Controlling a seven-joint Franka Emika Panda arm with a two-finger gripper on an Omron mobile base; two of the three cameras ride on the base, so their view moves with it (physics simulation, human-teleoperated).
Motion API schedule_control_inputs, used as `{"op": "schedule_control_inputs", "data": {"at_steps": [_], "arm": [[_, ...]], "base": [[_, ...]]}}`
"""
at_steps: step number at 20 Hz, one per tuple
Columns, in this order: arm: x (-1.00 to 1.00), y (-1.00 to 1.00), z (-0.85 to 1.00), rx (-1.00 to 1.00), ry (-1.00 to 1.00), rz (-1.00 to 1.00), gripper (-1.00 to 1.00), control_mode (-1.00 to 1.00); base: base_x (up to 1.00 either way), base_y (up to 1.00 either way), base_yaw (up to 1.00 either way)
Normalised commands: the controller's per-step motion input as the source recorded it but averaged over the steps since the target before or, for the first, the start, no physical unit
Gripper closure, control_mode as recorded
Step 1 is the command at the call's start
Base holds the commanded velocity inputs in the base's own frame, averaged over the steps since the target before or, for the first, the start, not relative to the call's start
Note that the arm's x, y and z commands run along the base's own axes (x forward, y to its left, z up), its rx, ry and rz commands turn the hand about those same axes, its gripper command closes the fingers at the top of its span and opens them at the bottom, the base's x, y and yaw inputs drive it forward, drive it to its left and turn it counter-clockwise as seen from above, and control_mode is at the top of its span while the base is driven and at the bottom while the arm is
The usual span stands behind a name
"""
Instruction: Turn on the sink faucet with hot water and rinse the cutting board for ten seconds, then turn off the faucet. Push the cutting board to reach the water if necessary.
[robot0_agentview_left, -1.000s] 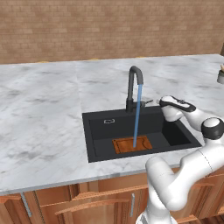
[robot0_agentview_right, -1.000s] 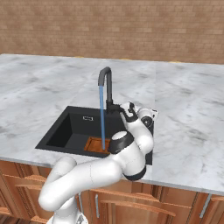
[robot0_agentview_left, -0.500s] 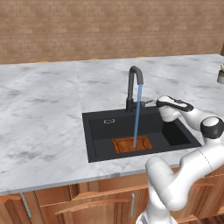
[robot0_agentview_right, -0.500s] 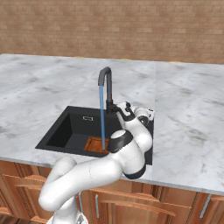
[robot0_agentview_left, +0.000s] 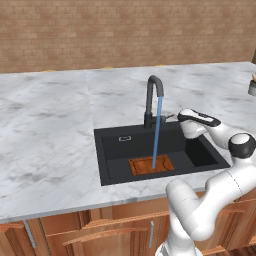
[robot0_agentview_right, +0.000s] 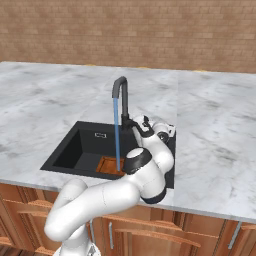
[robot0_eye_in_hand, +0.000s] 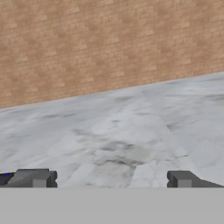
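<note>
Little has shifted in the past second: the claw (robot0_agentview_left: 175, 116) has only edged nearer the tap (robot0_agentview_left: 152, 102), fingers (robot0_eye_in_hand: 34, 178) spread wide and empty. Water (robot0_agentview_left: 156, 134) falls onto the cutting board (robot0_agentview_left: 151, 165) lying in the sink (robot0_agentview_left: 112, 150), sunk in the marble worktop (robot0_agentview_left: 45, 130). Rinsing appears under way; next, the lever must be pushed shut. The lever itself is hard to make out.

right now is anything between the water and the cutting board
Nothing visible. The water falls straight from the faucet spout onto the cutting board lying flat in the sink. The tool sits off to the side by the faucet base, clear of the stream.
</note>
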Motion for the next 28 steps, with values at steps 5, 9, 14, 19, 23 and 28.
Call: {"op": "schedule_control_inputs", "data": {"at_steps": [5,9,14,19,23,28], "arm": [[0.01,0.0,-0.19,0.0,0.0,0.0,-1.0,-1.0],[0.0,0.0,-0.19,0.0,0.0,0.0,-1.0,-1.0],[0.17,0.01,-0.03,0.0,0.0,0.0,-1.0,-1.0],[0.12,0.0,0.0,0.0,0.0,0.0,-1.0,-1.0],[0.0,0.06,0.0,0.0,-0.02,0.03,-1.0,-1.0],[0.0,0.24,0.0,0.0,-0.01,0.04,-1.0,-1.0]], "base": [[0.0,0.0,0.0],[0.0,0.0,0.0],[0.0,0.0,0.0],[0.0,0.0,0.0],[0.0,0.0,0.0],[0.0,0.0,0.0]]}}
